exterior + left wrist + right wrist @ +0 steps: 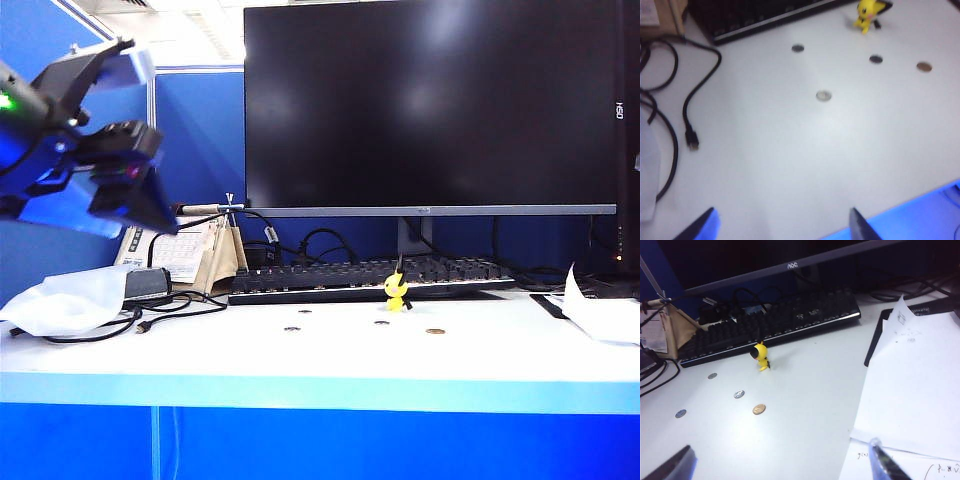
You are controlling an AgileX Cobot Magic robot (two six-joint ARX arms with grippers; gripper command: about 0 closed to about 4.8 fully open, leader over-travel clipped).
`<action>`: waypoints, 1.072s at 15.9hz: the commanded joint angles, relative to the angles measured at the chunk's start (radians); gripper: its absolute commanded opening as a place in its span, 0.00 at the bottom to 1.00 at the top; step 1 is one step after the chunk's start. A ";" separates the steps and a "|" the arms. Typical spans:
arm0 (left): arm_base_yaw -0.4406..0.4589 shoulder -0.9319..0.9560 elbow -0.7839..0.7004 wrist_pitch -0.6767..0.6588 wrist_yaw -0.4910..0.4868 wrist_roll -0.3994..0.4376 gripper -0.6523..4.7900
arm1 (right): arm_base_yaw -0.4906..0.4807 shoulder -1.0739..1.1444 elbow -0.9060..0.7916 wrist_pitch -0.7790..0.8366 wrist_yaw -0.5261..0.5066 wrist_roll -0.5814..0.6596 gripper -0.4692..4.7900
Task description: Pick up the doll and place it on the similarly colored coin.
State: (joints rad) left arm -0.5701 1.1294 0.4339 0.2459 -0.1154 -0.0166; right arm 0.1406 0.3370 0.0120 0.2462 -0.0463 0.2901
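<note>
The tiny bright-yellow toy doll (pixel 396 290) with its round head and black pointed tips stood upright on the white desk (pixel 300 355), just in front of the black keyboard (pixel 370 278). The small flat brassy coin (pixel 435 331) lay near it, toward the desk's front edge, apart from three darker grey coins (pixel 739 394) scattered alongside. Loose white paper sheets (pixel 912 390) covered the desk's right side, and a black cable (pixel 690 105) looped at its left.

The left gripper (pixel 785 227) hung high over the left of the desk, well apart from the doll; its two tips framed bare desk with nothing held, and its jaws were drawn in only part of the way. The right gripper (pixel 782 465) hovered above the front right, jaws released wide and empty.

The doll looked small and light, so an off-centre approach could topple it against the keyboard. The grey coins lay close enough to be mistaken for the target.
</note>
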 commanded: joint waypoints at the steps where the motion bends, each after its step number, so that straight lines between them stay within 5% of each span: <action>1: 0.000 -0.004 0.024 -0.020 0.003 0.010 0.75 | 0.000 0.000 0.004 0.013 -0.001 0.002 0.97; 4: 0.000 -0.004 0.126 -0.029 0.004 0.017 0.76 | 0.000 0.001 0.004 0.000 -0.008 0.002 0.97; 7: 0.000 -0.004 0.157 -0.013 0.006 -0.023 1.00 | 0.001 0.002 0.005 -0.040 -0.048 0.006 0.97; 12: -0.001 -0.003 0.157 -0.081 0.034 -0.025 1.00 | 0.001 0.089 0.089 0.013 -0.049 0.005 0.97; 17: -0.002 -0.004 0.157 -0.110 0.076 -0.047 1.00 | 0.014 0.573 0.378 0.180 -0.113 -0.011 1.00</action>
State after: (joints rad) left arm -0.5713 1.1275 0.5873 0.1394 -0.0452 -0.0608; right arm 0.1444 0.8688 0.3546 0.3782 -0.1440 0.2852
